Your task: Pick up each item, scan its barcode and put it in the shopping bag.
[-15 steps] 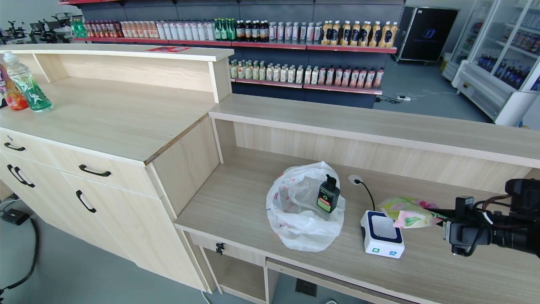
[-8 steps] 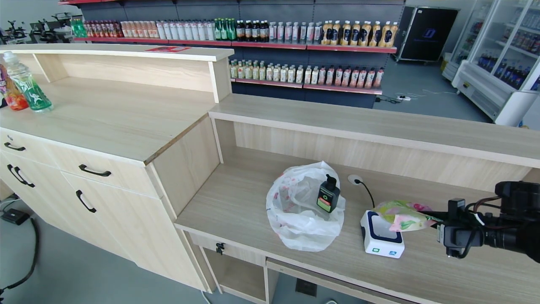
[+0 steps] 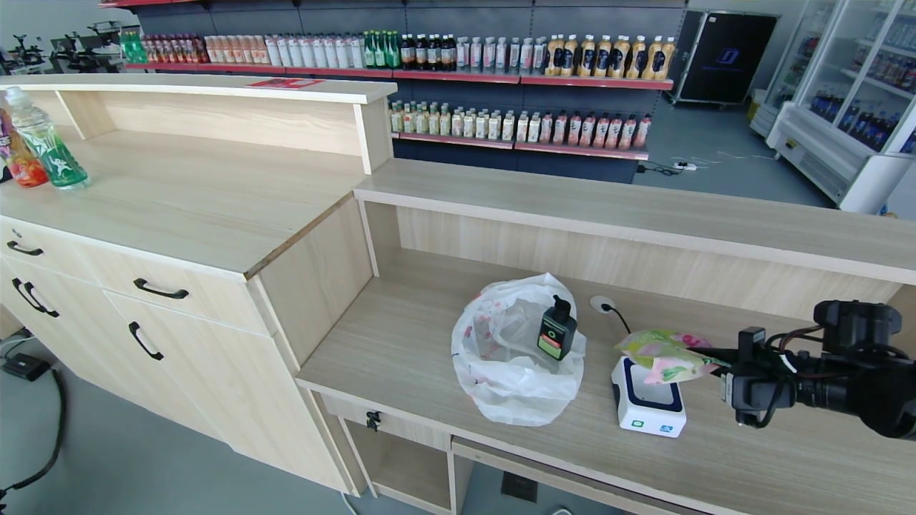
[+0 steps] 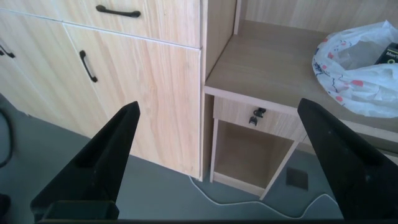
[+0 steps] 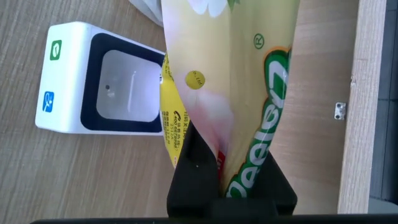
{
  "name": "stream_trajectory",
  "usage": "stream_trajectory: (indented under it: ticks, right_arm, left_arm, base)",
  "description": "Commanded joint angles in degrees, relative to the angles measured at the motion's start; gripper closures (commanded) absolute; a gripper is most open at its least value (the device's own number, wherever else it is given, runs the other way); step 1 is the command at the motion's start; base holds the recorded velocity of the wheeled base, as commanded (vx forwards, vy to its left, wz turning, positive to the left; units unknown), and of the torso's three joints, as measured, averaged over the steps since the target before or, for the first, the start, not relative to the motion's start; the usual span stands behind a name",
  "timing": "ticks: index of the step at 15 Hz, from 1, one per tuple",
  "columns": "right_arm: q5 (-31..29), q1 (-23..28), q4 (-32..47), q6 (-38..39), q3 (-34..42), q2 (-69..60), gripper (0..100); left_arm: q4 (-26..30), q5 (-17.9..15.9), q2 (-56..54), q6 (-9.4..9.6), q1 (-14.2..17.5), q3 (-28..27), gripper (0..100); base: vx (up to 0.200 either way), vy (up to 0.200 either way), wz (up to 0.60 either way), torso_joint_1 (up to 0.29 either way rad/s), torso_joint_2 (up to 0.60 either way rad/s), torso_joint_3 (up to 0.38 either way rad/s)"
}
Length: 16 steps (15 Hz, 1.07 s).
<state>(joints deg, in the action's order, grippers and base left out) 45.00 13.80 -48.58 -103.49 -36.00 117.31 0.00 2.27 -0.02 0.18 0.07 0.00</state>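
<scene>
**Head view:** The right claw [image 3: 718, 354] is clamped on one end of the snack packet [image 3: 662, 354]. The packet is held above the far edge of the scanner [image 3: 646, 400] on the counter [image 3: 401, 343]. The shopping bag [image 3: 501, 379] stands just beside the scanner, with a dark bottle [image 3: 557, 332] inside it. Risk: the limp packet sags and its barcode misses the window.

**Left wrist view:** The left claw [image 4: 219, 106] is apart and holds nothing, off the counter's front. No hazard noted.

**Right wrist view:** The grip takes only the packet's [image 5: 249, 81] end. Risk: the packet slips in transfer, or snags the bag's slack rim.
</scene>
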Motion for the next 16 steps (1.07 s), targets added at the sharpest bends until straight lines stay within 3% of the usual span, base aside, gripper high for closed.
stream_trajectory:
  ticks: [1, 16]
  right_arm:
    - [0.1, -0.6, 0.0, 0.0, -0.7, 1.2, 100]
    - [0.5, -1.6, -2.4, 0.0, -2.1, 3.3, 100]
  left_arm:
    - [0.0, 0.0, 0.0, -0.01, 0.0, 0.0, 0]
    - [0.0, 0.0, 0.0, -0.01, 0.0, 0.0, 0]
  base:
    - [0.000, 0.000, 0.00, 0.000, 0.00, 0.000]
    - [0.000, 0.000, 0.00, 0.000, 0.00, 0.000]
